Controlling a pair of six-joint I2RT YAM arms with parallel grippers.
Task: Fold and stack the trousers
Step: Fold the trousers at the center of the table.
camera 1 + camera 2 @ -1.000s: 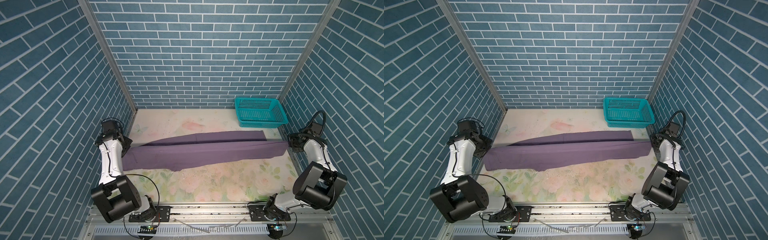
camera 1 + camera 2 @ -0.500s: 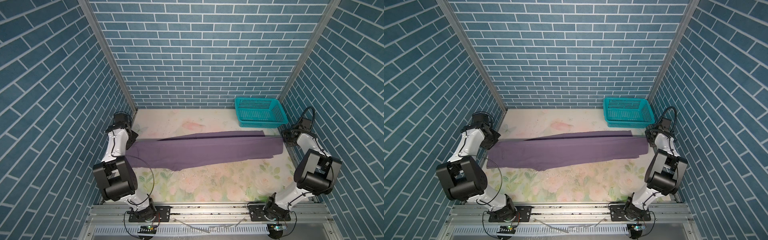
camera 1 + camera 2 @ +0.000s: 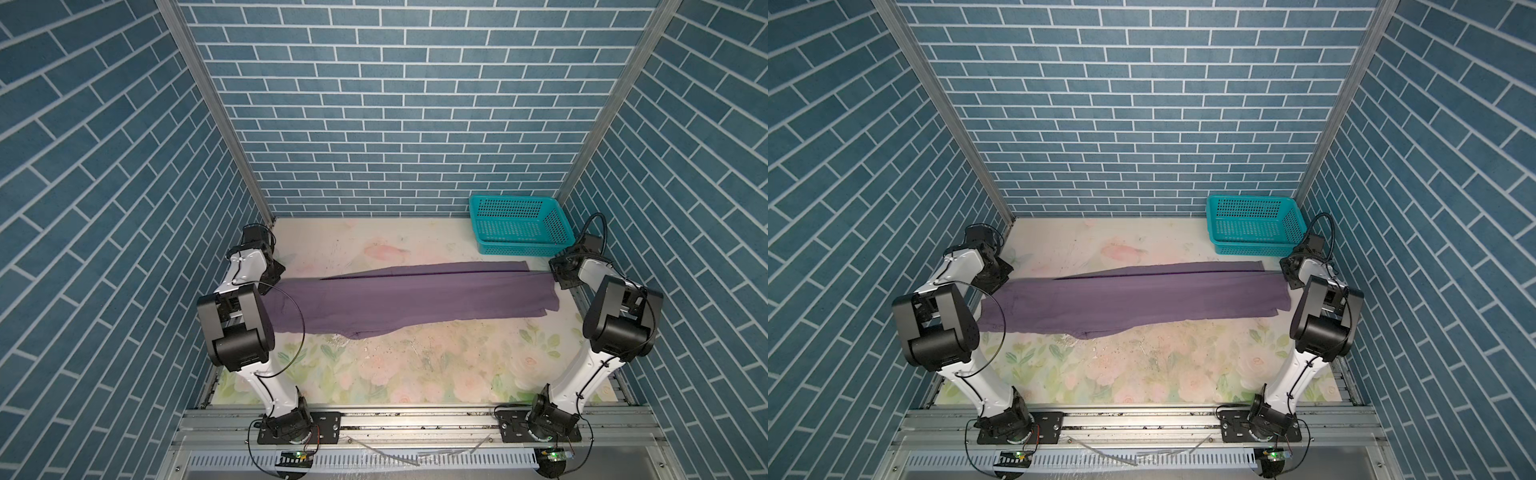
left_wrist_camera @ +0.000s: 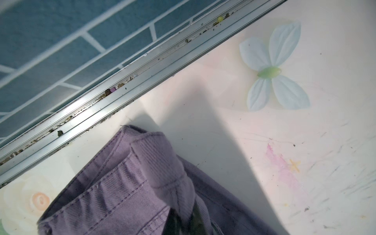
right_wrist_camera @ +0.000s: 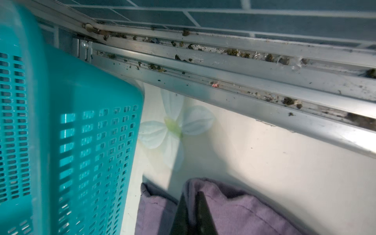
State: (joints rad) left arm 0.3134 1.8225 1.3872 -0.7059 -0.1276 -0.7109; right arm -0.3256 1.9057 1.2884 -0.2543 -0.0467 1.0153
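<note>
Just in front of the basket [image 3: 519, 245], in a top view, the trousers [image 3: 407, 299] lie stretched lengthwise. Left wrist: the left gripper [image 4: 184, 222] is clamped on the waistband [image 4: 132, 183]. Right wrist: the right gripper [image 5: 193, 215] pinches a hem [image 5: 244, 205] beside the basket. Soft, limp cloth; corners seem the best holds.

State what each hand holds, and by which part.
The trousers, held by both: left hand grips the waistband, right hand grips the leg end.
</note>
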